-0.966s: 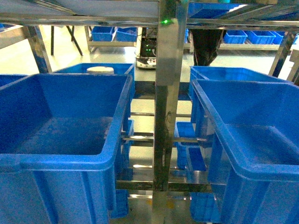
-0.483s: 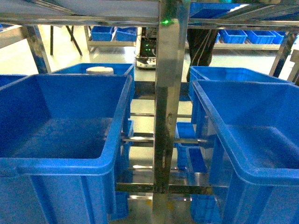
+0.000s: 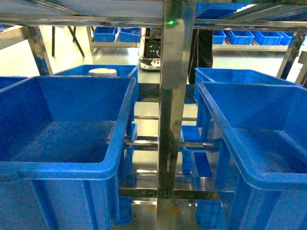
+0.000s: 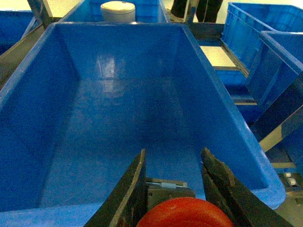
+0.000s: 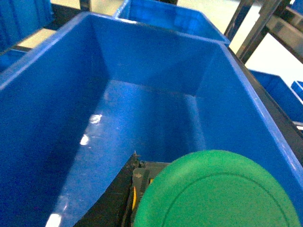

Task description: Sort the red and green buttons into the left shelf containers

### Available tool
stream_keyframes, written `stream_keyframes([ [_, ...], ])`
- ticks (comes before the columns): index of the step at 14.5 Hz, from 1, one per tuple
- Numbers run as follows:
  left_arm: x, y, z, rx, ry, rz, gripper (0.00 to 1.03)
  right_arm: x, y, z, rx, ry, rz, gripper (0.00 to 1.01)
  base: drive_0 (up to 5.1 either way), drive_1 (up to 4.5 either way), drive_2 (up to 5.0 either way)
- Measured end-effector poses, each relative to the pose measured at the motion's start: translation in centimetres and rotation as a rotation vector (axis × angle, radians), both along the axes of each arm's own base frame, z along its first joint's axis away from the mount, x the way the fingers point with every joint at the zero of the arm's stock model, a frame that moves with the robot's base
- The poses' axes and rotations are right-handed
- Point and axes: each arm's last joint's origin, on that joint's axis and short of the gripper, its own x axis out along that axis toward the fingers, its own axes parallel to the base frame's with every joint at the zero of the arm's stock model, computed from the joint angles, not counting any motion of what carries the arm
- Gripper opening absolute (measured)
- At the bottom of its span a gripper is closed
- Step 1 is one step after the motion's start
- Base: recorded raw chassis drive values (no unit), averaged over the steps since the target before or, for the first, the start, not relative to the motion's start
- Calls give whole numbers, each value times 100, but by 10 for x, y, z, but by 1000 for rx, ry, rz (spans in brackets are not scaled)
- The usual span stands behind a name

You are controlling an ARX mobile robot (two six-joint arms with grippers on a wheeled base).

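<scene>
In the left wrist view my left gripper (image 4: 174, 156) is shut on the red button (image 4: 184, 215), whose red cap fills the bottom edge with the dark body between the fingers. It hovers at the near end of a large deep blue bin (image 4: 118, 52), which holds nothing. In the right wrist view my right gripper (image 5: 180, 165) is shut on the green button (image 5: 218, 194); the wide green cap hides one finger. It hangs over a second large blue bin (image 5: 156, 66), bare inside. The head view shows both bins, left (image 3: 62, 124) and right (image 3: 259, 129), but neither gripper.
A steel shelf post (image 3: 172, 96) stands between the two bins. Behind the left bin is another blue bin holding a white round object (image 3: 102, 72). A further blue bin (image 3: 240, 75) sits behind the right one. Smaller blue bins sit on lower and far shelves.
The dark figure behind the shelf has shifted left. The bins and the post hold almost the same place in the head view.
</scene>
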Motion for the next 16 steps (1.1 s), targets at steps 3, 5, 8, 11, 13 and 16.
stream_keyframes([
  [3,0,0,0,0,0,0,32,70,-12,-28,20,245,-46,35,0,0,0],
  [5,0,0,0,-1,-1,0,32,125,-13,-58,39,456,-73,35,0,0,0],
  [8,0,0,0,0,0,0,32,157,-8,-61,27,508,-85,37,0,0,0],
  [11,0,0,0,-1,0,0,32,157,-8,-60,45,488,-98,75,0,0,0],
  [13,0,0,0,-1,0,0,32,152,-8,-60,50,451,-108,95,0,0,0],
  [16,0,0,0,0,0,0,32,130,-6,-34,46,274,-105,98,0,0,0],
])
